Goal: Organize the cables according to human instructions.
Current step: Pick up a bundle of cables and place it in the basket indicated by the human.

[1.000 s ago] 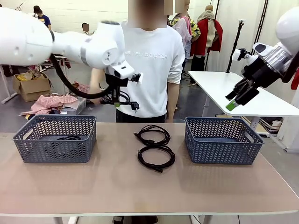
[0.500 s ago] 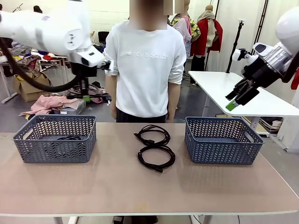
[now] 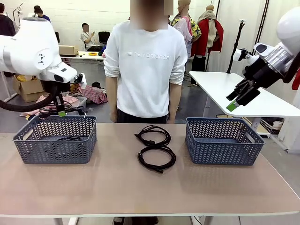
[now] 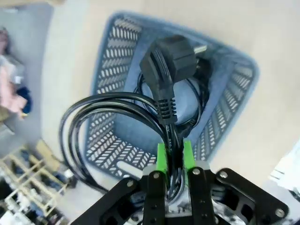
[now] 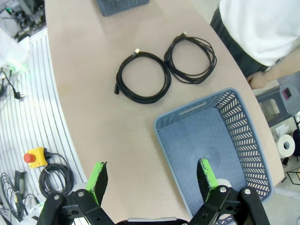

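Your left gripper (image 4: pixel 174 152) pinches 1 cable (image 4: pixel 93 117) above the left basket (image 3: pixel 55 149), where another cable (image 3: pixel 69 138) lies. 2 cables (image 3: pixel 151 142) remain on the table (image 3: pixel 117 197). Your right gripper (image 5: pixel 150 180) hangs spread, and the right basket (image 3: pixel 220 150) looks empty.

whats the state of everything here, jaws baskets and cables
left gripper, jaws shut on held cable
held cable, coiled, hanging over left basket
left basket, one stored cable inside
right gripper, jaws open, empty
right basket, empty
far cable, coiled, loose on table
near cable, coiled, loose on table
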`<state>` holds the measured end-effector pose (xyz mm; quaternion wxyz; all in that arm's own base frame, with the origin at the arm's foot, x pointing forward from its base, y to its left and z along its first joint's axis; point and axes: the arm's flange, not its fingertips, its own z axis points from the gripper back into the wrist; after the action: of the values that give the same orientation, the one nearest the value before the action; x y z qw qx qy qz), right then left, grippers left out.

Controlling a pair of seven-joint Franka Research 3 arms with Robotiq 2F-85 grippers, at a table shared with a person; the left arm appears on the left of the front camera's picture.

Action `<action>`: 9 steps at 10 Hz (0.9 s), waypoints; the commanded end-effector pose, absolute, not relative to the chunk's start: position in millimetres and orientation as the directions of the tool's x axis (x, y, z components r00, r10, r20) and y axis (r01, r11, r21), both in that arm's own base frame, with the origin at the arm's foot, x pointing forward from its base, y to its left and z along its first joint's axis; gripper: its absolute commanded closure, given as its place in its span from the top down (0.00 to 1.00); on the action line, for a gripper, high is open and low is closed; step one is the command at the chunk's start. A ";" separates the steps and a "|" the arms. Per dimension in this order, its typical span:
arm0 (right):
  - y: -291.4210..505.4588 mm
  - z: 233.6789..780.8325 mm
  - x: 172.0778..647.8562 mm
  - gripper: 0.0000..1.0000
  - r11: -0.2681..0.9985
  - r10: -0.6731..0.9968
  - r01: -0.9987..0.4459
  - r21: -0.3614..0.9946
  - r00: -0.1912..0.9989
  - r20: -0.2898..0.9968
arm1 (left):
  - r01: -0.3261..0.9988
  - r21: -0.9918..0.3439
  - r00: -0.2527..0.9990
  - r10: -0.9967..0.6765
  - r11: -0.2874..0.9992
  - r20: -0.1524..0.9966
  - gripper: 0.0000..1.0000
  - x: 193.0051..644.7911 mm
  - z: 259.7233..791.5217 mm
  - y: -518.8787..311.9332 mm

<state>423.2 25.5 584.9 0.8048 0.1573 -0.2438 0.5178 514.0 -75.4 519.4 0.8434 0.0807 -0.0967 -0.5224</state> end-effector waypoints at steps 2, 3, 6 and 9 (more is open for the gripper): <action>26.1 587.7 424.3 1.00 0.414 0.758 -0.910 -0.002 0.343 0.554 | 0.843 0.258 0.459 -0.882 0.471 0.110 0.00 521.7 497.7 -69.5; 26.1 587.7 424.3 1.00 0.414 0.758 -0.910 -0.002 0.343 0.554 | 0.844 0.253 0.460 -0.881 0.474 0.115 0.00 526.8 489.8 -67.8; 26.1 587.7 424.3 1.00 0.414 0.758 -0.910 -0.002 0.343 0.554 | 0.846 0.227 0.467 -0.876 0.483 0.125 0.00 528.2 476.0 -62.3; 26.1 587.7 424.3 1.00 0.414 0.758 -0.910 -0.002 0.343 0.554 | 0.863 0.199 0.448 -0.885 0.465 0.127 0.35 527.4 472.7 -63.0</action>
<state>423.2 25.5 584.9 0.8048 0.1572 -0.2438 0.5178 531.4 -67.4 469.5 0.8527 0.0646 -0.0970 -0.5092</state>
